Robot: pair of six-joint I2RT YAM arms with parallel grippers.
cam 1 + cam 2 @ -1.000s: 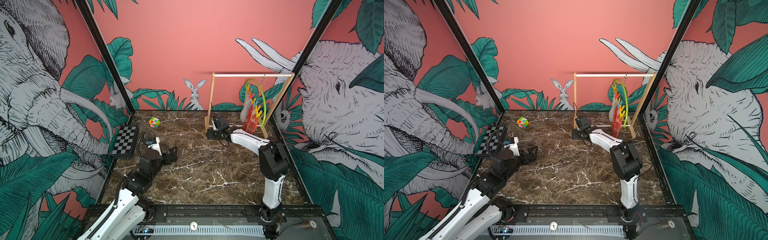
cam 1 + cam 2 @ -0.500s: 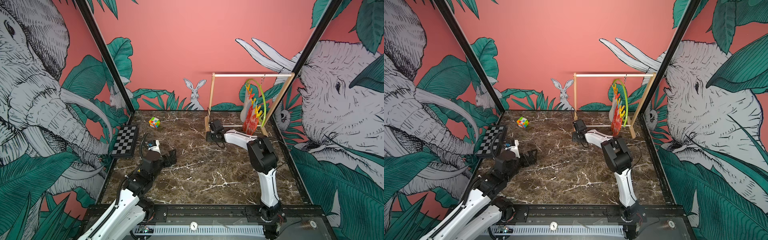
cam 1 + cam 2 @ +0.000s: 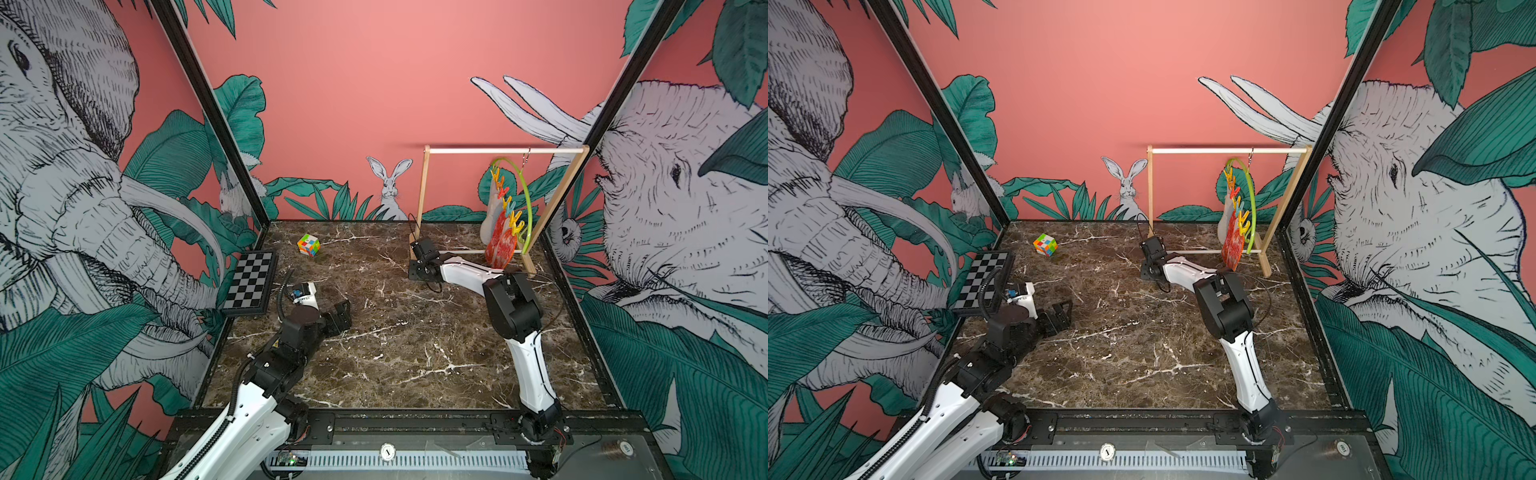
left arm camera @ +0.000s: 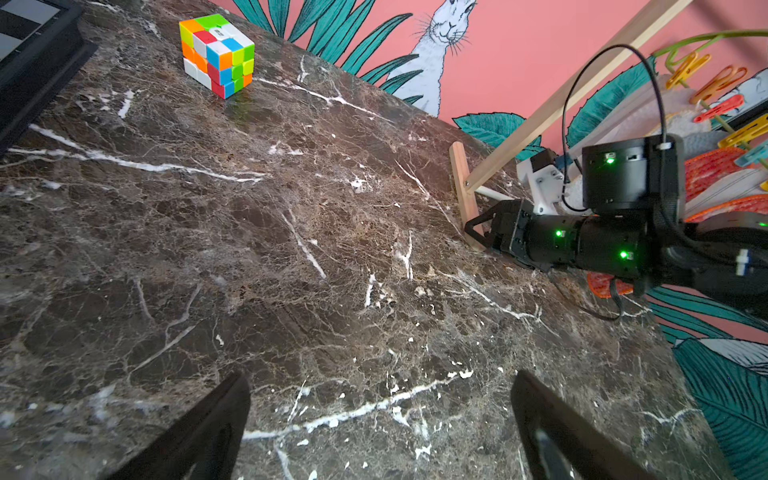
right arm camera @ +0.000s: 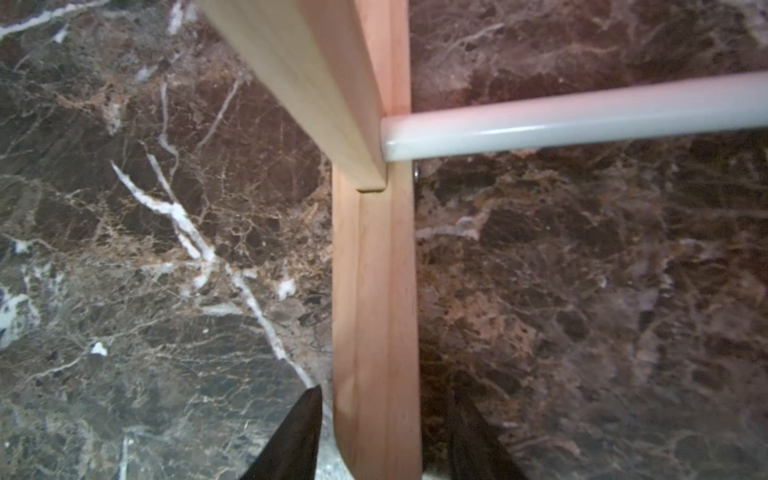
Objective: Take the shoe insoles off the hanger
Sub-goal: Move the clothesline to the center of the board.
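The marble table [image 3: 415, 353] carries a wooden rack [image 3: 423, 191] at its far right corner, with a board [image 3: 251, 282] and a cube [image 3: 308, 244] well apart on the left. The right arm lies low across the table, and the right gripper [image 5: 382, 388] sits at the rack's near foot [image 5: 374, 291], its jaws part spread and straddling the wood. A thin gap shows on each side, so nothing is pinched yet. The left gripper [image 4: 380, 376] hovers high by the board, jaws spread wide and empty. The hanger [image 3: 524, 199] hangs by its hook from the rack's top rod, right of the middle. All the insoles [image 3: 500, 245] in view are clipped to it, red ones in front and pale ones behind, so none is off yet. The step in hand looks like bracing the rack. To do it well, the jaws should close squarely on the centred foot and press it down rather than drag it, since the frame is light and would likely slide or tip. With the foot held, the left gripper needs to cross to the front red insole, grip it low, and pull straight down out of one of the clips [image 3: 516, 226]. It should take one insole at a time, slowly, because the hoop will probably swing on its hook.
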